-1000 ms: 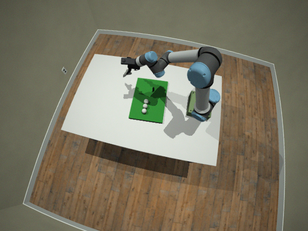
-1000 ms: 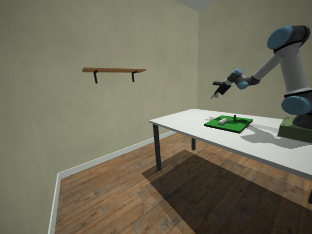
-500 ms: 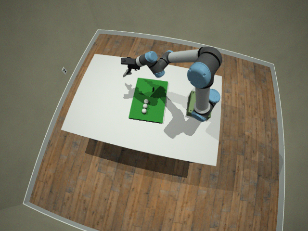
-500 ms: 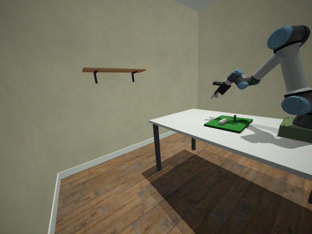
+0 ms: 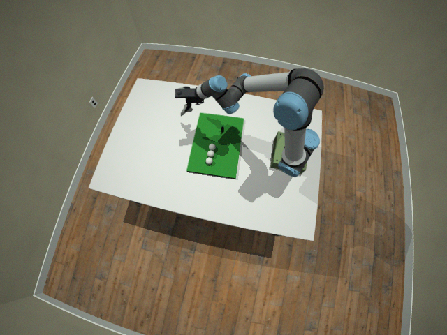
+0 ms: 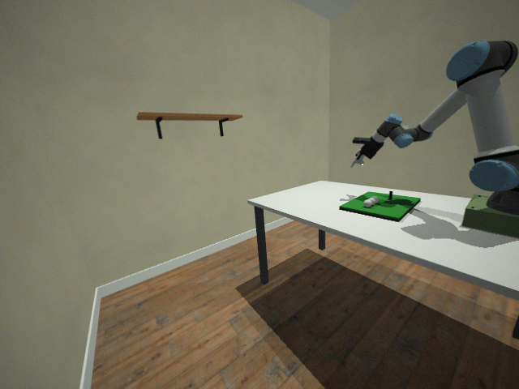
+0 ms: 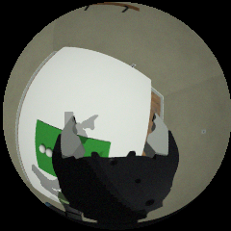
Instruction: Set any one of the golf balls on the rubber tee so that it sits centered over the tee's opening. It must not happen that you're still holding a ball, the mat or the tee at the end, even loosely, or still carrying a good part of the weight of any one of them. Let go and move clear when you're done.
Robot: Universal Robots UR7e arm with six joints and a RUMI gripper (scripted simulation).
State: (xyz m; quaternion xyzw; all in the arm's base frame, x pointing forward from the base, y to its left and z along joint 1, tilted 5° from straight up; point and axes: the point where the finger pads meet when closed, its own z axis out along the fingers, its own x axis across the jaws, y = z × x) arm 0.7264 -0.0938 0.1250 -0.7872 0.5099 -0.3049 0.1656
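Three white golf balls (image 5: 210,153) (image 6: 370,202) (image 7: 46,150) lie in a row, touching, on a green mat (image 5: 202,164) (image 6: 400,210) (image 7: 43,135). A short black rubber tee (image 5: 222,128) (image 6: 390,194) stands upright near the mat's far end, with nothing on it. My gripper (image 5: 186,109) (image 6: 356,160) (image 7: 114,115) is open and empty. It hangs high above the white table (image 5: 144,151) (image 6: 302,201), beyond the mat's far left corner and well away from the balls and the tee.
The arm's green base block (image 5: 277,151) (image 6: 482,217) stands on the table to the right of the mat. A wooden shelf (image 6: 188,117) is on the wall to the left. The table's edges drop to a wood floor (image 5: 180,273).
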